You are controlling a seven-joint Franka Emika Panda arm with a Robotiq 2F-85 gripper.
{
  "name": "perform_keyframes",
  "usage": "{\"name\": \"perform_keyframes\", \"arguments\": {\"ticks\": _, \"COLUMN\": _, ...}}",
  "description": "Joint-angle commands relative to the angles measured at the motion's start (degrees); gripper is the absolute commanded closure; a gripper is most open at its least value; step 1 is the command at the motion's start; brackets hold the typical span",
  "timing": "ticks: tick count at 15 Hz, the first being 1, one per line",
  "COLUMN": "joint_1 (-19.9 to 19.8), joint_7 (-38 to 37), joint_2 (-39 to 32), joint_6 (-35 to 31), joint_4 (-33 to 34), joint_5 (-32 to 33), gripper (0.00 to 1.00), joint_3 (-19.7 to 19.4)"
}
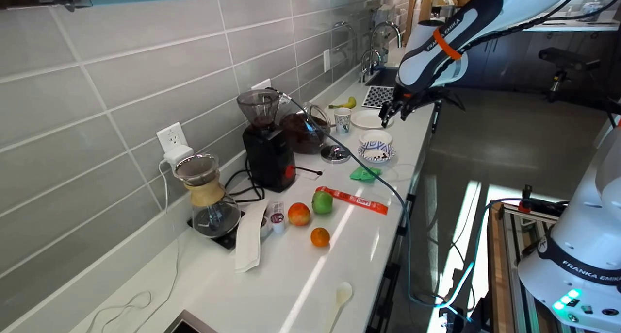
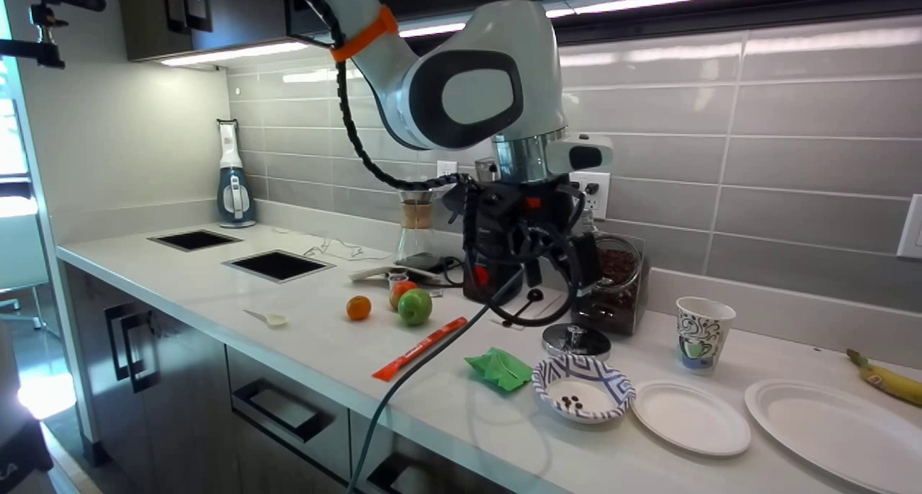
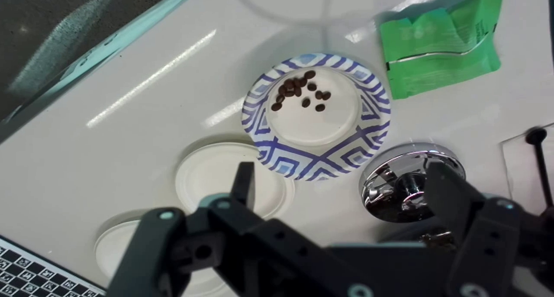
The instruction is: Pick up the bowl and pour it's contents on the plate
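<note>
Above counter [image 3: 138, 158], claw [image 3: 340, 182] spread wide, clear of bowl [image 3: 316, 126].

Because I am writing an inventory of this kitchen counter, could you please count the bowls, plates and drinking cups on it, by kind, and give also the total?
Bowl: 1
Plates: 2 (one small, one large)
Drinking cup: 1
Total: 4

I count one round blue-and-white patterned bowl [image 3: 314, 124], over a dozen dark brown beans [image 3: 297, 91], two plain white plates [image 2: 691, 417], one patterned paper cup [image 2: 702, 335], one yellow banana [image 2: 897, 384], three round fruits [image 1: 322, 202] (green, reddish and orange), one crumpled green packet [image 3: 433, 72], one long red packet [image 1: 352, 198] and one pale spoon [image 1: 343, 295].
</note>
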State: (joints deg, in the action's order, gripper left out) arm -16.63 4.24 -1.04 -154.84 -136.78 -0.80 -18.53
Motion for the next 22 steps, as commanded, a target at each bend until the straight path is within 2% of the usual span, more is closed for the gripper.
{"name": "perform_keyframes", "arguments": {"ticks": 1, "joint_1": -0.36, "joint_7": -0.19, "joint_2": 0.21, "joint_6": 0.1, "joint_4": -0.01, "joint_5": 0.16, "gripper": 0.0, "joint_3": 0.4}}
{"name": "perform_keyframes", "arguments": {"ticks": 7, "joint_1": -0.37, "joint_7": -0.19, "joint_2": 0.23, "joint_6": 0.1, "joint_4": -0.06, "joint_5": 0.16, "gripper": 0.0, "joint_3": 0.41}}
{"name": "perform_keyframes", "arguments": {"ticks": 9, "joint_1": -0.58, "joint_7": -0.77, "joint_2": -3.23, "joint_6": -1.45, "joint_4": 2.32, "joint_5": 1.12, "gripper": 0.0, "joint_3": 0.19}}
{"name": "perform_keyframes", "arguments": {"ticks": 11, "joint_1": -0.92, "joint_7": 3.52, "joint_2": -6.38, "joint_6": -2.87, "joint_4": 4.35, "joint_5": 2.68, "gripper": 0.0, "joint_3": 0.08}}
{"name": "perform_keyframes", "arguments": {"ticks": 14, "joint_1": -2.73, "joint_7": 14.03, "joint_2": -10.54, "joint_6": -2.63, "joint_4": 8.04, "joint_5": -1.23, "gripper": 0.0, "joint_3": 1.28}}
{"name": "perform_keyframes", "arguments": {"ticks": 18, "joint_1": -7.97, "joint_7": 25.17, "joint_2": -16.54, "joint_6": -2.6, "joint_4": 12.86, "joint_5": -9.26, "gripper": 0.0, "joint_3": 5.2}}
{"name": "perform_keyframes", "arguments": {"ticks": 22, "joint_1": -13.9, "joint_7": 30.71, "joint_2": -22.14, "joint_6": -2.98, "joint_4": 17.64, "joint_5": -15.15, "gripper": 0.0, "joint_3": 10.11}}
